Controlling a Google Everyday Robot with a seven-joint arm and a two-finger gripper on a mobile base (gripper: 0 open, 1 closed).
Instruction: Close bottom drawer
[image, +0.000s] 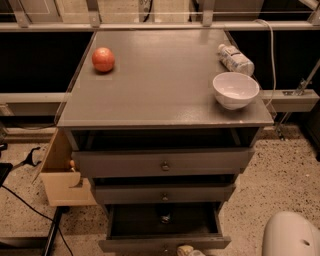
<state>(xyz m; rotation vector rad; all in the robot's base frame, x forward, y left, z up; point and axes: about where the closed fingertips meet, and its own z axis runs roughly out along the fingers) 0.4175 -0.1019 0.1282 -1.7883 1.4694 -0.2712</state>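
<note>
The hand (186, 250), its opening impossible to tell, sits at the front of the pulled-out bottom drawer (135, 244); push squarely at centre until flush.

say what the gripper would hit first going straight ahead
Probably the front of the bottom drawer: the gripper peeks in at the picture's lower edge right beside it, though depth is unclear.

The grey cabinet top (160, 100) in front of me carries three things. An orange-red round fruit (103, 59) sits near its back left corner. A white bowl (235, 90) stands upright by the right edge, and just behind it a plastic bottle (235, 59) lies on its side. My gripper (184, 250) shows at the very bottom of my view, at the front of the pulled-out bottom drawer (130, 245).
</note>
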